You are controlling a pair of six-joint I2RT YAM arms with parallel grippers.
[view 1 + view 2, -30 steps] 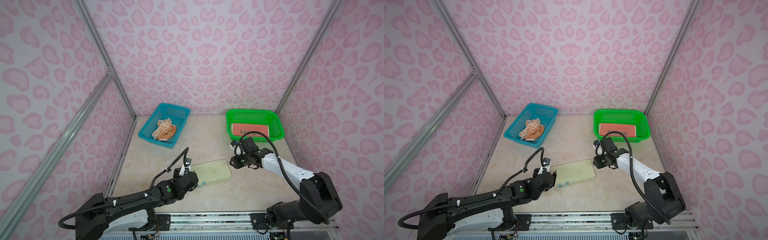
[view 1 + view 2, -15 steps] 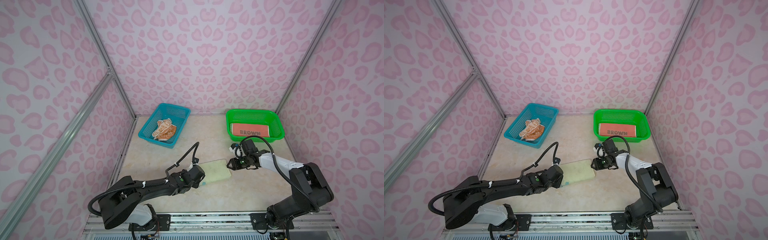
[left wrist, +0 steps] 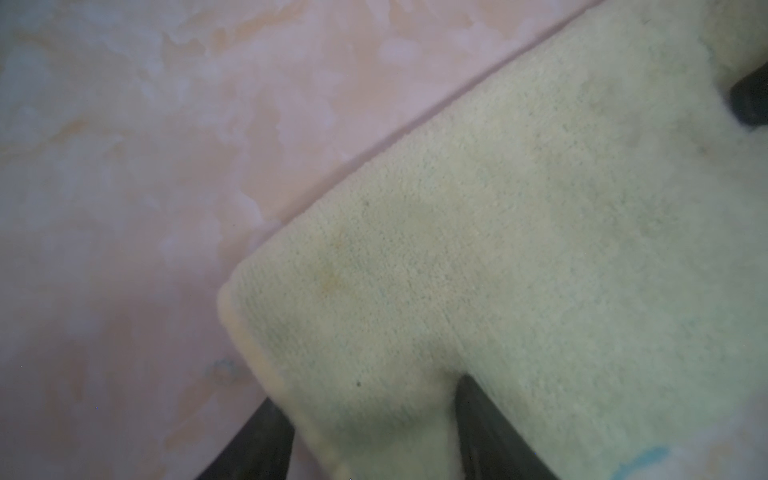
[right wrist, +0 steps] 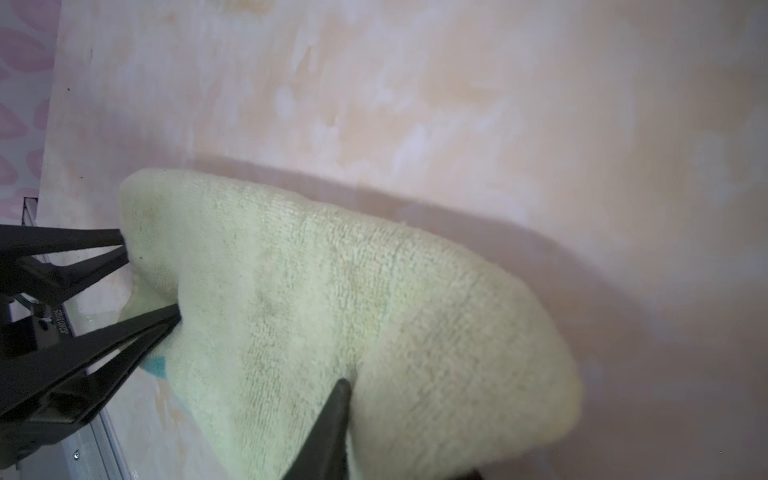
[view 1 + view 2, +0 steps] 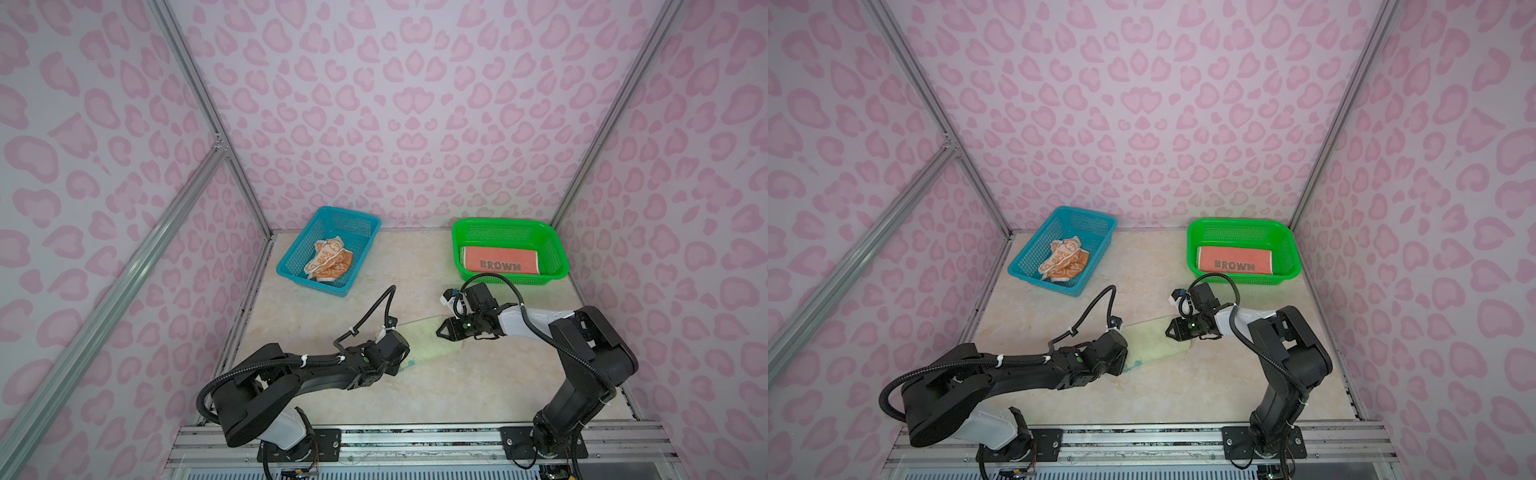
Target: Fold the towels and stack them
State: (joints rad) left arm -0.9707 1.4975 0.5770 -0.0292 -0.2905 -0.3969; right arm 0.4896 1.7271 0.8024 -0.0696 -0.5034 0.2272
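Observation:
The cream and light-blue whale towel [image 5: 428, 343] [image 5: 1152, 343] lies on the table between both arms. My left gripper [image 5: 409, 354] [image 3: 370, 415] stands open astride its left end. One finger [image 3: 257, 440] is at the hem and the other [image 3: 486, 428] presses on the pile. My right gripper [image 5: 441, 332] [image 4: 405, 432] is closing on the right end, which humps up off the table [image 4: 353, 291]. A folded coral "BROWN" towel [image 5: 500, 262] lies in the green basket. A crumpled orange-and-cream towel [image 5: 330, 264] sits in the blue basket.
The blue mesh basket [image 5: 297, 243] stands at the back left and the green mesh basket [image 5: 557, 249] at the back right. Pink patterned walls close in three sides. A metal rail [image 5: 415, 432] runs along the front edge, where both arm bases stand.
Both grippers have closed in on the whale towel's two ends. The right jaws have narrowed onto its right end, which has risen. The left jaws have narrowed a little.

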